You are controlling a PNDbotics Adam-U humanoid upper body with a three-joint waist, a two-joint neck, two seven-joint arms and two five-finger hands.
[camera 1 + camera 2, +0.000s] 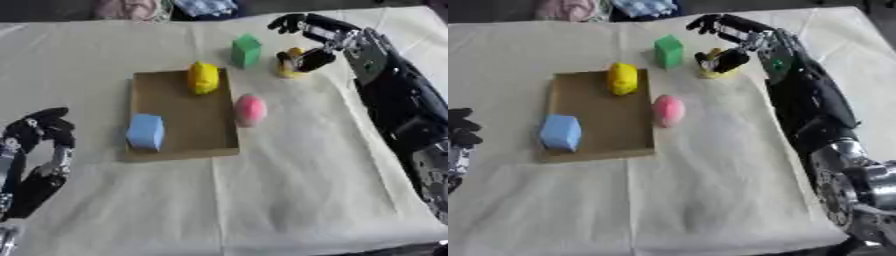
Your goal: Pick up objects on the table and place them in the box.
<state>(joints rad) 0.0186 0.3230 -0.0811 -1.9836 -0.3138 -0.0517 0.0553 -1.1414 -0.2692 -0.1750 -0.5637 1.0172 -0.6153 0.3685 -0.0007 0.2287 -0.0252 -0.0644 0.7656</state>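
Note:
A flat brown cardboard box (188,125) lies left of centre. In it are a yellow object (203,77) at the far edge and a light blue block (145,132) at the near left. A pink ball (250,110) rests on the cloth against the box's right side. Beyond the box stands a green block (247,50). To its right is a small yellow object (289,70). My right hand (332,39) hovers over it, its thumb on the object and its fingers spread out above and beyond. My left hand (39,145) hovers at the lower left, relaxed and holding nothing.
A cream cloth (289,190) covers the table, wrinkled near the front. Bundles of pink fabric (131,7) and blue fabric (206,6) lie at the far edge. My right arm (402,105) stretches along the right side.

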